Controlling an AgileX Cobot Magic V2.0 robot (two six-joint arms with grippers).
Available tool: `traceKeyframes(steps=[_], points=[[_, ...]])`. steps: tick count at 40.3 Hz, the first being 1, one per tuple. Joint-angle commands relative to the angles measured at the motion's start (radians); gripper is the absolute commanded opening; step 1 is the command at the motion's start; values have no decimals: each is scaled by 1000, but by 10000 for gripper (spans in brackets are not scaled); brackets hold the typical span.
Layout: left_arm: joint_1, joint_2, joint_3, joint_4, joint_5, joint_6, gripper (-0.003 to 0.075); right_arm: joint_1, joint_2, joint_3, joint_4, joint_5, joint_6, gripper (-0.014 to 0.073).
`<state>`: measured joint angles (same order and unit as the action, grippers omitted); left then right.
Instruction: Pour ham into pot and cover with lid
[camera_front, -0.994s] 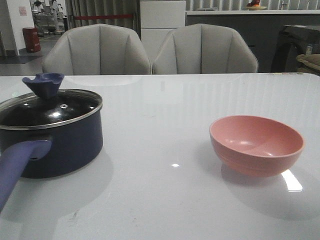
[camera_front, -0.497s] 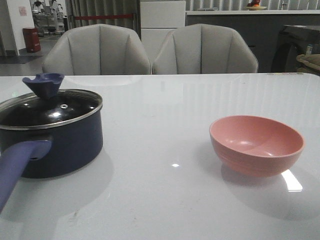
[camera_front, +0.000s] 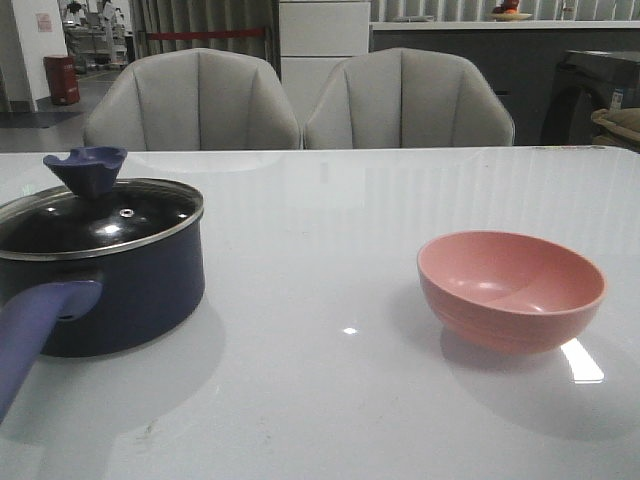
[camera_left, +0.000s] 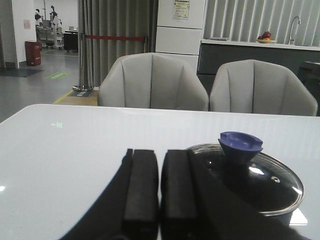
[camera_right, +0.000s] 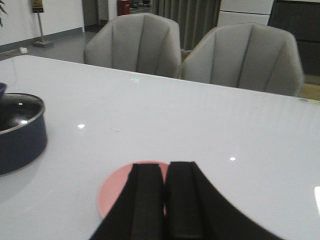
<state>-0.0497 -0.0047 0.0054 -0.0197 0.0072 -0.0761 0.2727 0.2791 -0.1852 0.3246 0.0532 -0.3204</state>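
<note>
Lid (camera_front: 100, 215) covers pot (camera_front: 120, 290); both grippers (camera_left: 160, 195) (camera_right: 165, 200) hover closed, empty.

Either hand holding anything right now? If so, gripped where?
Nothing held. Left hand and right hand are both shut and empty; the lid sits on the pot.

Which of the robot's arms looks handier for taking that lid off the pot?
Probably the left: its gripper sits right by the lid on the pot, while the right gripper hangs over the pink bowl.
</note>
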Motion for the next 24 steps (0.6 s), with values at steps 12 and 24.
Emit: traceKeyframes(steps=[12,24], points=[[1,-22,32,1,-80,-10,113,-237,-185,185,-281,-229,300,157],[1,-22,32,1,-80,-10,113,-276,-307,221,-366,-152,374,157]])
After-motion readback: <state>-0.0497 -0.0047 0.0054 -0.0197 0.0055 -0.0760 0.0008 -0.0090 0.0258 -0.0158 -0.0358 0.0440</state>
